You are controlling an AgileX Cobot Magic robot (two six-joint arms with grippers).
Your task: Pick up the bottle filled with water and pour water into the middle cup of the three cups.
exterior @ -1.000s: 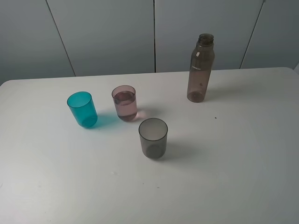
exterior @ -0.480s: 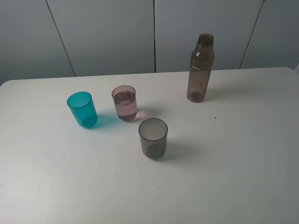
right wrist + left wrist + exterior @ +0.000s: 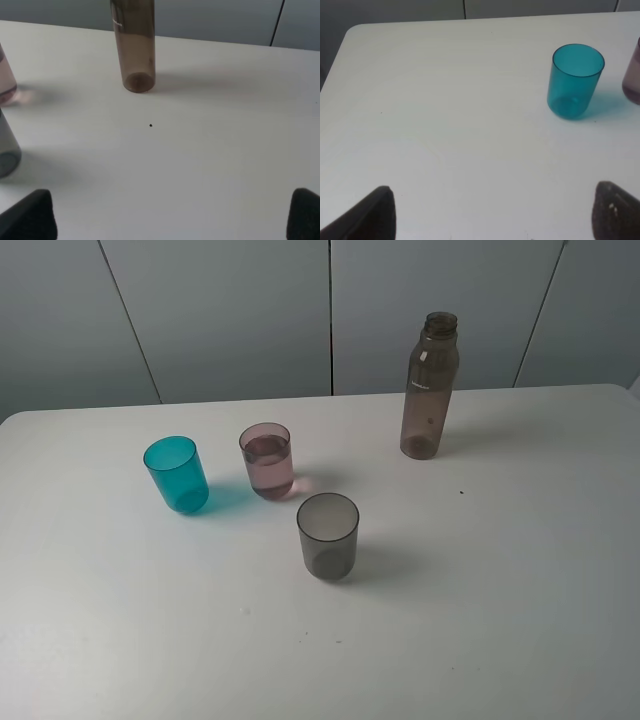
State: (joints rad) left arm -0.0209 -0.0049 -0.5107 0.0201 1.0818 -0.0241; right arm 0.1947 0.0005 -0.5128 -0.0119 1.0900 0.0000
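The bottle (image 3: 429, 390) stands upright and uncapped near the table's far edge, right of centre; the right wrist view shows its lower part (image 3: 133, 45). Of the three cups, the teal one (image 3: 177, 475) is on the left and the smoky-grey one (image 3: 328, 536) is nearest the front. The pinkish middle cup (image 3: 267, 462) stands between them with liquid in it. Neither arm shows in the exterior view. My left gripper (image 3: 495, 220) is open, well short of the teal cup (image 3: 573, 82). My right gripper (image 3: 167, 220) is open, back from the bottle, with nothing between its fingers.
The white table (image 3: 520, 620) has rounded far corners and ends in front of grey wall panels (image 3: 230, 310). A small dark speck (image 3: 461, 492) lies in front of the bottle. The pink cup (image 3: 5, 80) and grey cup (image 3: 6, 145) sit at the right wrist view's edge.
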